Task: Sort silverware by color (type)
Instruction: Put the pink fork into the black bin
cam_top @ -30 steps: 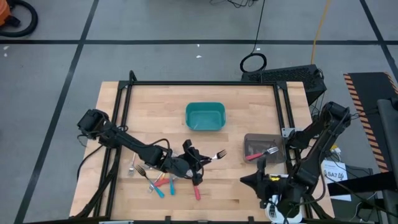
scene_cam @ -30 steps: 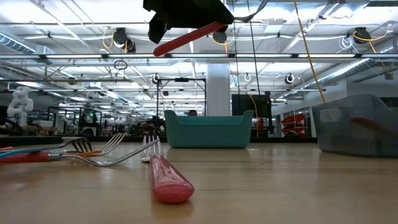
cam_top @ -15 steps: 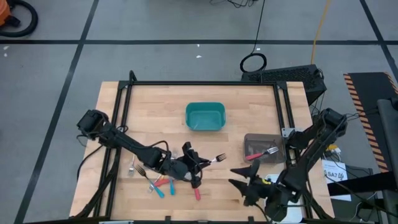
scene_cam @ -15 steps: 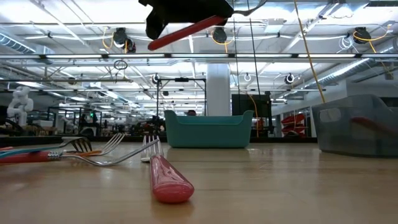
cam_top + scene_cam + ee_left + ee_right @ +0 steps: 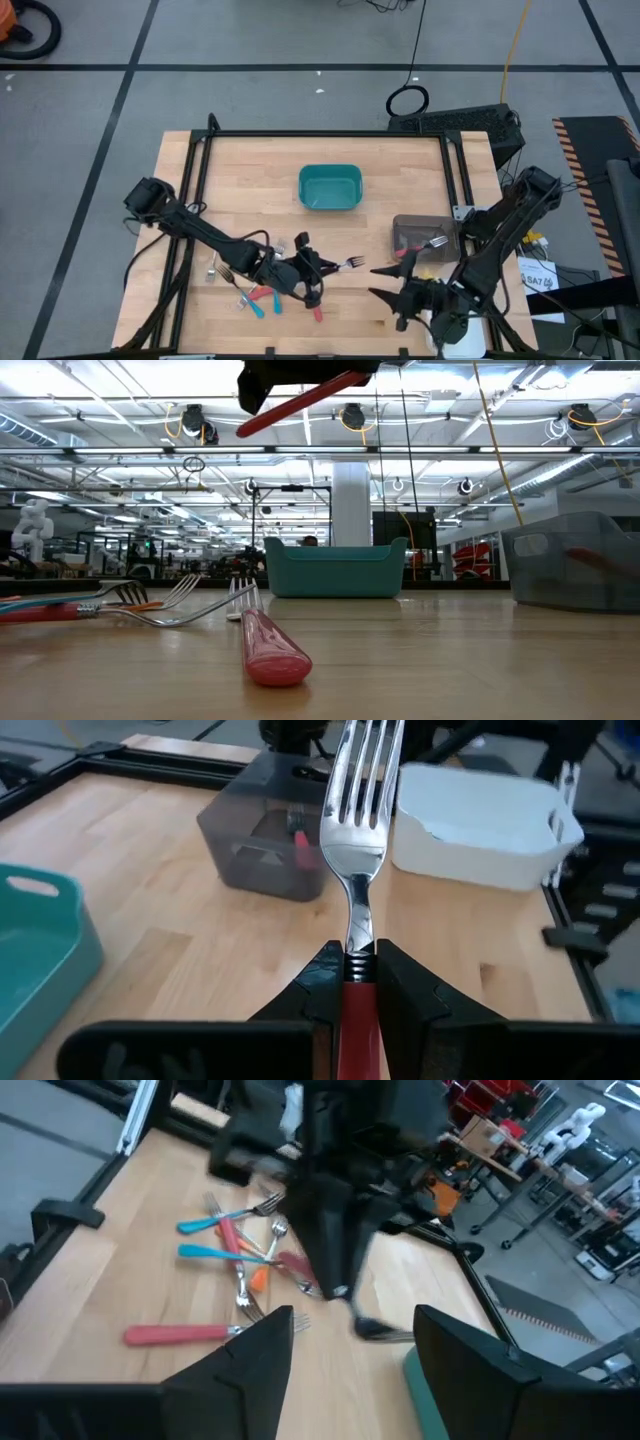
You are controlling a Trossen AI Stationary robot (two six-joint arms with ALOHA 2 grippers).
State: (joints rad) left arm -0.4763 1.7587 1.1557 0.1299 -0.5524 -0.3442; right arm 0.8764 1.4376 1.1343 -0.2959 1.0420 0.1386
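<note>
My left gripper (image 5: pixel 312 272) hovers over the table's near middle, shut on a red-handled fork (image 5: pixel 340 266) whose tines point toward the table's right. Facing it from the right, my right gripper (image 5: pixel 382 283) is open with nothing between its fingers (image 5: pixel 262 1352). More silverware lies flat in a loose pile (image 5: pixel 250 292) to the left: teal, orange and red handles (image 5: pixel 215 1252). One red fork (image 5: pixel 268 648) lies alone near the front edge. Another red fork (image 5: pixel 422 246) leans in the grey bin (image 5: pixel 424 232), its tines inside the rim. My left gripper pinches the red handle (image 5: pixel 347 998) between its two fingers, just behind the metal neck. The fork lies along the fingers, tines (image 5: pixel 362 760) pointing forward past them. It is lifted clear of the table and tilted, the handle's free end (image 5: pixel 252 426) lower than the tine end.
A teal bin (image 5: pixel 330 188) stands at the table's far middle. A white bin (image 5: pixel 482 820) sits nearer than the grey one at the right edge. A black frame (image 5: pixel 320 134) borders the wooden top. Bare wood lies between the two grippers.
My right gripper has opened, turned and moved from beside the grey bin toward the table's left, and now faces the left gripper. The red fork in the grey bin stays put. My left gripper has shifted a little with its red fork.
</note>
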